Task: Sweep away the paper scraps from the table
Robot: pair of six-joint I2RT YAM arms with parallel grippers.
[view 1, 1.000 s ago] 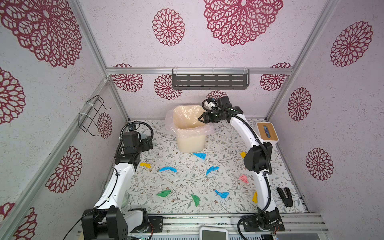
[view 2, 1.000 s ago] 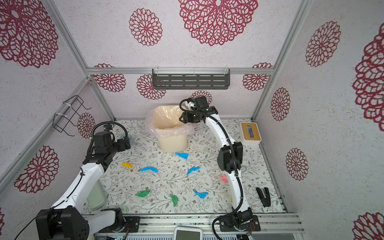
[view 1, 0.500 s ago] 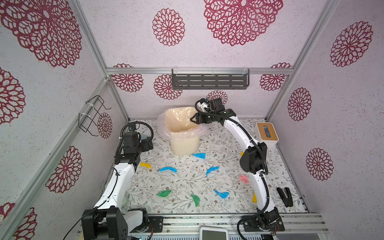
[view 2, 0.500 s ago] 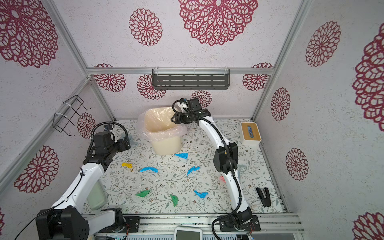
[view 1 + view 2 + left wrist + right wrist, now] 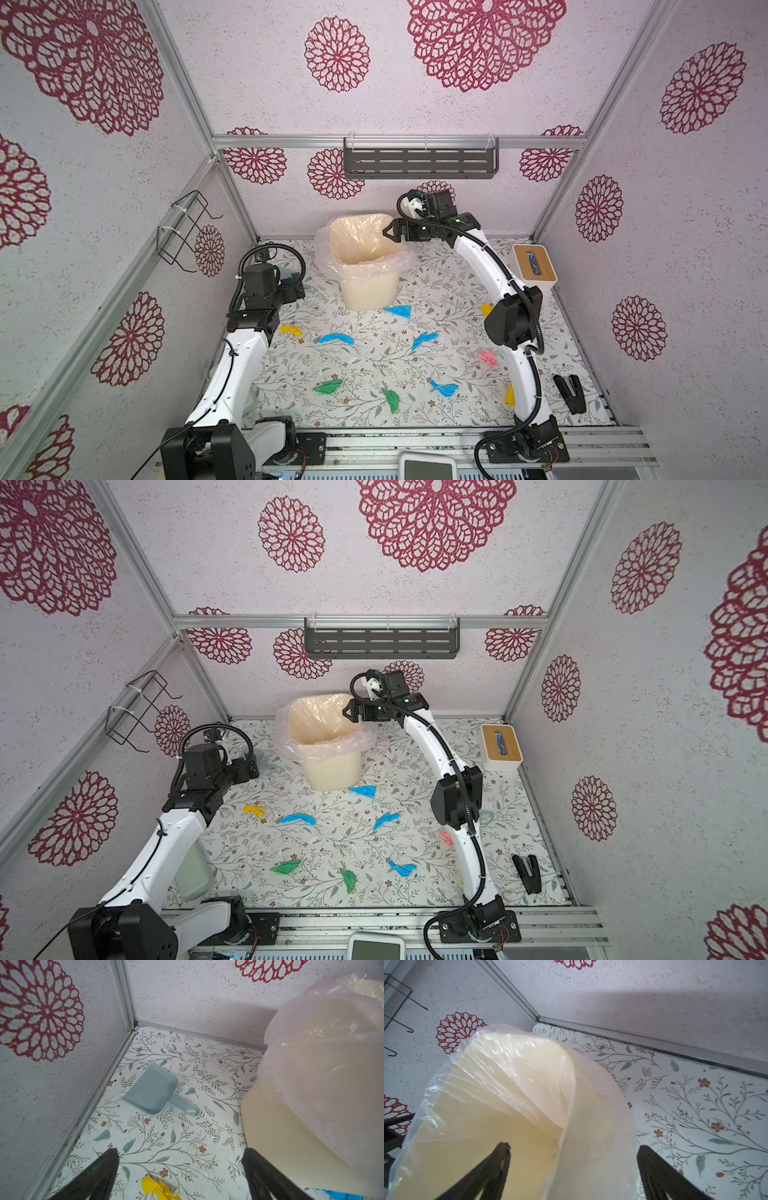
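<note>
Several paper scraps lie on the table [image 5: 440, 286]: yellow [image 5: 291, 330], blue [image 5: 336, 338], another blue [image 5: 424, 338], pink [image 5: 487, 358], green [image 5: 328, 387]. My right gripper [image 5: 390, 235] [image 5: 573, 1147] is open. Its jaws straddle the far right rim of the cream bin [image 5: 365, 286] [image 5: 488, 1126], which is lined with a clear bag. Nothing is pinched. My left gripper [image 5: 297, 286] [image 5: 179, 1152] hangs open and empty above the table, left of the bin. A yellow scrap [image 5: 158, 1188] lies just under it. A pale blue dustpan [image 5: 153, 1091] lies ahead of it in the far left corner.
A white tissue box [image 5: 534, 262] with a wooden top stands at the right wall. A black stapler [image 5: 569, 392] lies near the front right. A dark shelf [image 5: 419, 162] hangs on the back wall and a wire rack [image 5: 183, 232] on the left wall.
The right arm swung left with the bin's rim in its jaws, shifting the bin left. The jaws have since opened wide. The left arm has not moved.
</note>
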